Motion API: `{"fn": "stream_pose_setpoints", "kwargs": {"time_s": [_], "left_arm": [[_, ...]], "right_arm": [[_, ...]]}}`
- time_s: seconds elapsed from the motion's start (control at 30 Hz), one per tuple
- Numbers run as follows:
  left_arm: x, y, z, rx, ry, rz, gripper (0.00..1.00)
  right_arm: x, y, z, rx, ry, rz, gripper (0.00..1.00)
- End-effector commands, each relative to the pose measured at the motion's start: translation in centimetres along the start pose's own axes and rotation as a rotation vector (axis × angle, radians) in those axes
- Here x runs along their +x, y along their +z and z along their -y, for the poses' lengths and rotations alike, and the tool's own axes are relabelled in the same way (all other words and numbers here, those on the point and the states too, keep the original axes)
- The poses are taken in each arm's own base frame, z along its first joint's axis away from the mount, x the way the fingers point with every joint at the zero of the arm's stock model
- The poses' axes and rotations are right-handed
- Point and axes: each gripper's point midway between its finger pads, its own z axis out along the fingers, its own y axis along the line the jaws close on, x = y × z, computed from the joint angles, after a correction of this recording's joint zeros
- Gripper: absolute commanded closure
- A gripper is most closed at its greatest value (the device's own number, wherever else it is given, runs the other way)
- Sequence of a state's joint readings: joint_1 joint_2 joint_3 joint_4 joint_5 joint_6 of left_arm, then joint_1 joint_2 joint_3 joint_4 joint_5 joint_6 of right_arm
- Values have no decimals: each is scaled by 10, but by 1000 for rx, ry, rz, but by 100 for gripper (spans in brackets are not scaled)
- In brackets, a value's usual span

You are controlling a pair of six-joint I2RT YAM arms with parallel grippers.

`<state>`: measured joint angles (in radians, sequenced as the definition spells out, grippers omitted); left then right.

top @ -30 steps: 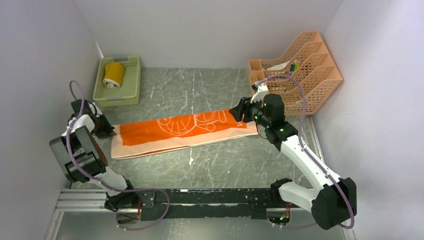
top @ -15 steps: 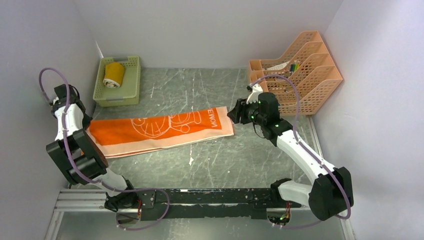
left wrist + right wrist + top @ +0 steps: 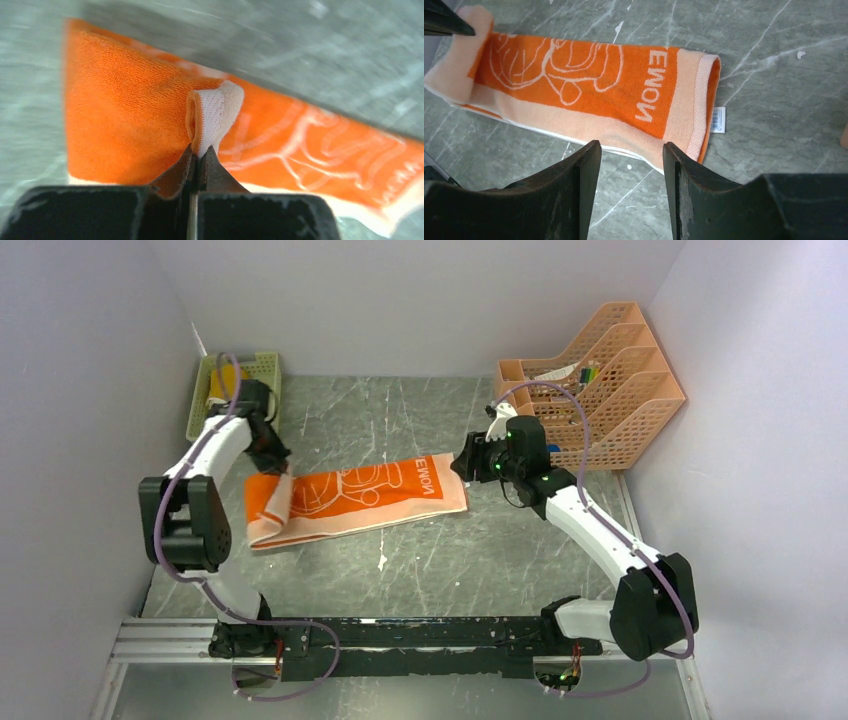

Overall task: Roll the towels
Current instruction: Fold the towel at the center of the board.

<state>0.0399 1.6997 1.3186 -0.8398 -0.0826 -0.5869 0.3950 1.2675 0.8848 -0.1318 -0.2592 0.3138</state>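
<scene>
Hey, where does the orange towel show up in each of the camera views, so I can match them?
Top external: orange towel lies left of centre, its left end lifted.
Left wrist: it fills most of the frame, a corner pinched by the left gripper.
Right wrist: it spans the upper half, beyond the open right gripper.
Shared landmark: the white cartoon print.

Bright even light, soft shadows; left wrist view blurred, others sharp.
</scene>
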Motion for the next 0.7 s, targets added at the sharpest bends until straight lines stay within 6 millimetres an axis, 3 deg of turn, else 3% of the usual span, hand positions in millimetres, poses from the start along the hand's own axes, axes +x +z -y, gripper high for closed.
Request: {"fn": "stream_pose_setpoints", "kwargs": {"time_s": [0.0, 0.17, 0.27, 0.47, 0.67], "left_arm": [[43, -24, 106, 245, 31, -122, 93], [100, -30, 214, 441, 131, -229, 93], [127, -19, 256, 515, 155, -292, 93], [142, 9, 297, 599, 74, -337, 93], [136, 0, 330, 709, 6, -332, 93]], "right_arm": [[-8, 1, -1, 15, -6, 10, 51], [-7, 1, 6, 48, -11, 4, 51], [-6, 1, 11, 75, -22, -2, 50], [1, -5, 19, 116, -18, -5, 50], [21, -8, 28, 150, -16, -43, 50]]}}
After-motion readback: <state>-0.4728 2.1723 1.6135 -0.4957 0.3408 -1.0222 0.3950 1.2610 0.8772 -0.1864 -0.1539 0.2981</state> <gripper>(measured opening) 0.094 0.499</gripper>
